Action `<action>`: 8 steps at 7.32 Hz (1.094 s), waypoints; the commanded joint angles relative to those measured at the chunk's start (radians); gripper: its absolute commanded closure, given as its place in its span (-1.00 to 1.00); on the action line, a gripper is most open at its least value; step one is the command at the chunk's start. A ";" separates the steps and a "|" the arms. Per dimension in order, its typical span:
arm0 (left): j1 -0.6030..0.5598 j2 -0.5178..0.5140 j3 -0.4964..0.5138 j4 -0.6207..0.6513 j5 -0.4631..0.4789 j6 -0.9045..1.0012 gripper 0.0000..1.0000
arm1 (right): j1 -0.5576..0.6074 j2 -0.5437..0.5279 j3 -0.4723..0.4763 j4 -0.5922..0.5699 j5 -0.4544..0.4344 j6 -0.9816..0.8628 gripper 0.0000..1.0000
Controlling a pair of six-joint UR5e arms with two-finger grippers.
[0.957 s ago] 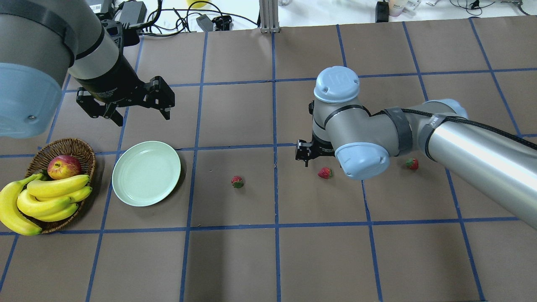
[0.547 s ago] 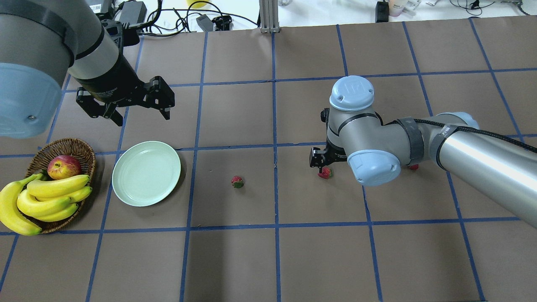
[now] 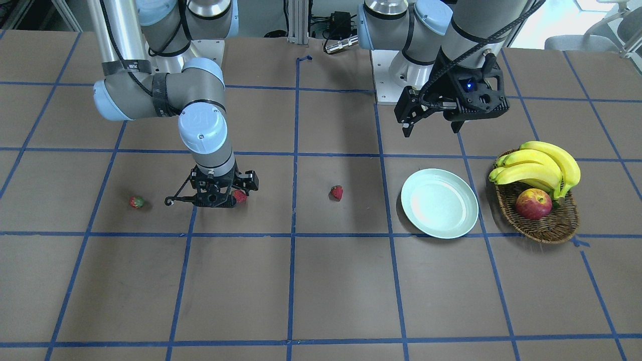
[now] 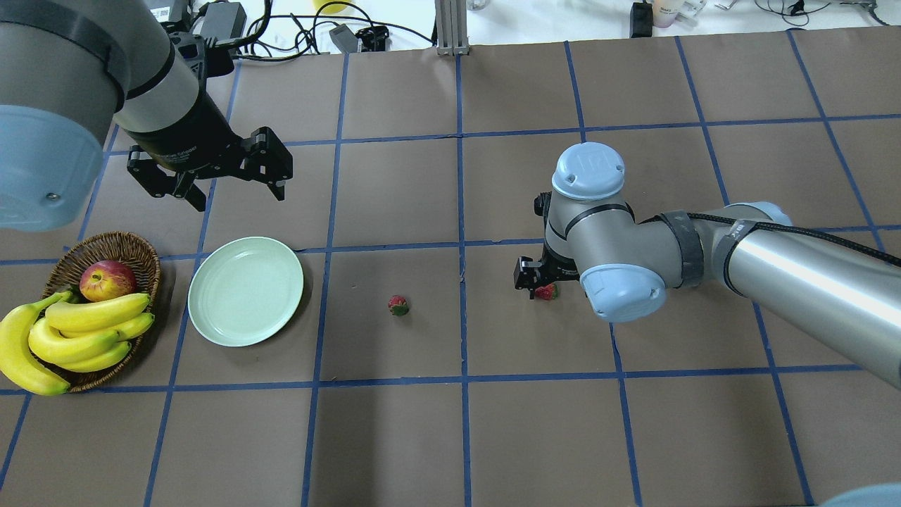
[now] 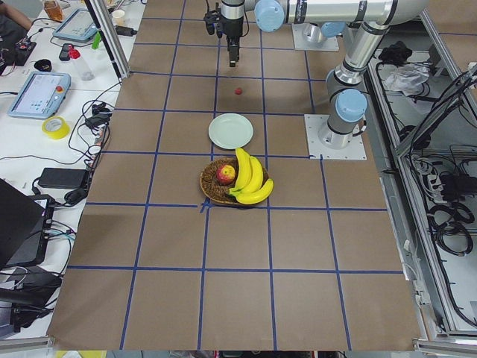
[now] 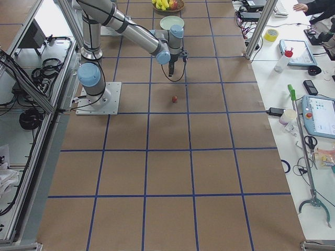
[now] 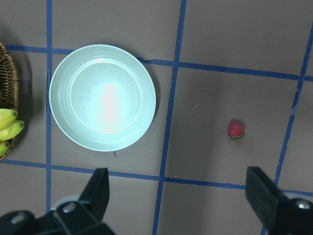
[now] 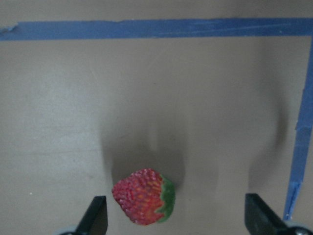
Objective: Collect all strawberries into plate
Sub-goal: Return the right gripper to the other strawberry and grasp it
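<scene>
**Condition at inspection.** No strawberry has yet been placed in the plate (image 4: 246,291), which lies empty on the bench (image 4: 394,436) just beside the wicker basket (image 4: 144,253).

**Change noted.** Within the last second the right end effector (image 4: 533,283) has been carried from a position short of the middle strawberry (image 8: 144,196) to one directly over it, and has been lowered. The berry was previously seen clear of the tool. It is now partly covered by it in the overhead view.

**Right end effector.** The fingers are spread wide. In the wrist view the middle strawberry is seen lying on the bench between them, nearer one finger than the other, and not gripped. Whether the fingertips have reached the bench cannot be settled from these views; it is probably close.

**Left end effector** (image 4: 236,189). It is held wide apart, holding nothing, above the bench beyond the plate.

**Other strawberries.** The nearest strawberry (image 4: 398,305) lies alone between the plate and the right arm. The farthest strawberry (image 3: 136,202) is seen only from the front and the right, being hidden overhead by the right arm.

**Assessment.** The approach is judged complete and closure on the berry is the step due. All three transfers remain outstanding.
</scene>
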 commanded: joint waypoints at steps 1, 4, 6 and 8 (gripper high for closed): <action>0.001 0.000 -0.001 -0.002 0.002 0.000 -1.00 | 0.001 0.005 0.005 -0.052 0.003 -0.011 -0.92; 0.001 0.000 0.002 0.001 0.000 0.000 -1.00 | 0.004 0.005 0.013 -0.068 0.023 -0.011 -0.71; 0.001 0.000 0.004 0.001 0.000 0.002 -1.00 | 0.005 0.005 0.013 -0.065 0.026 -0.006 -0.69; 0.001 0.000 0.002 0.000 0.000 0.000 -1.00 | 0.005 0.005 0.011 -0.058 0.026 -0.003 -0.31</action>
